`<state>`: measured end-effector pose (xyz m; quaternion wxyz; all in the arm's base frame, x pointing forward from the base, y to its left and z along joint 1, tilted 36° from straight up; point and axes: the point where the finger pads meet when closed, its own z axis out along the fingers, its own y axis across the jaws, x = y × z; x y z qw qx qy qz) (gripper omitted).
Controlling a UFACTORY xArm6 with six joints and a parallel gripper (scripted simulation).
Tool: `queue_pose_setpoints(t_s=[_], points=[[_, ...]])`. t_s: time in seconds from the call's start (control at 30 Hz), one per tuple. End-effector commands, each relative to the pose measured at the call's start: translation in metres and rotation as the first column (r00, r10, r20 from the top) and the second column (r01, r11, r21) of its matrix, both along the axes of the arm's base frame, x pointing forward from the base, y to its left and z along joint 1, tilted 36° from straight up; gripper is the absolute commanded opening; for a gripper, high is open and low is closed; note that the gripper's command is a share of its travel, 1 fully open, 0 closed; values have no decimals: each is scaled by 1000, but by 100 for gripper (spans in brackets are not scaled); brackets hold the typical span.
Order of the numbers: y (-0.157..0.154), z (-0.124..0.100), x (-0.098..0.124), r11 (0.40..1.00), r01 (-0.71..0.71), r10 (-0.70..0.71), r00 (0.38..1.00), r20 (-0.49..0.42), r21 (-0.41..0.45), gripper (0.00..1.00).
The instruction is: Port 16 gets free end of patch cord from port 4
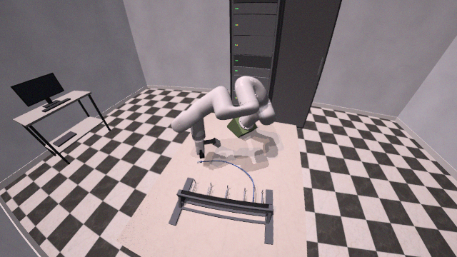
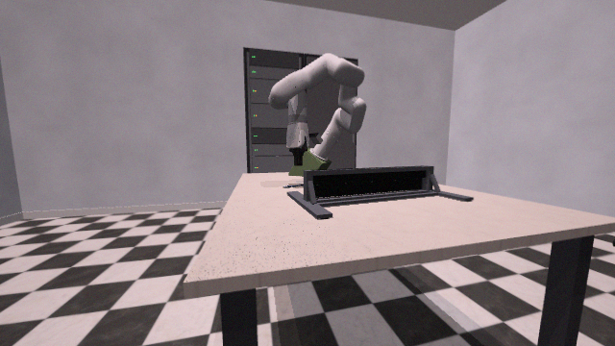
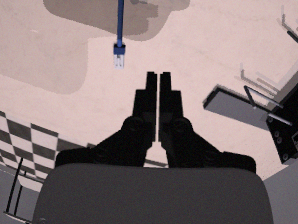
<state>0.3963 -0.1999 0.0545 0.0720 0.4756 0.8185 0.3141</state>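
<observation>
The blue patch cord (image 1: 245,173) (image 3: 120,22) curves over the table from the rack to its free end. The free plug (image 1: 200,162) (image 3: 119,57), clear with a blue boot, lies on the table. My gripper (image 1: 201,157) (image 2: 298,164) (image 3: 158,87) points down above the table near the plug. Its fingers are shut with nothing between them; in the wrist view the plug shows ahead and to the left of the fingertips. The dark rack (image 1: 225,204) (image 2: 370,168) stands upright on two long feet. Its port numbers and port 16 cannot be read.
Thin wire cable guides (image 1: 227,193) (image 3: 252,97) stick out from the rack's arm-facing side. One rack foot (image 1: 190,183) (image 3: 235,107) reaches toward the gripper's side. The table's left edge (image 1: 161,178) is to the left of the plug. The green arm base (image 1: 238,128) stands behind.
</observation>
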Motion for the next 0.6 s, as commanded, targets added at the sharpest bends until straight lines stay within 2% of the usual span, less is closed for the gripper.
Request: queue_pose_setpoints(t_s=[0.0,0.07,0.1,0.13,0.2,0.33,0.57], points=[[17,38,13,998,-46,51,994,99,-53,0],[17,38,13,998,-46,51,994,99,-53,0],[28,57,19,994,-73,84,985,148,-82,0],[33,67,21,991,-85,102,980,173,-99,0],[39,76,24,989,-97,118,974,196,-114,0],[60,109,30,975,-133,179,945,276,-175,0],[100,161,33,940,-177,287,871,399,-291,0]])
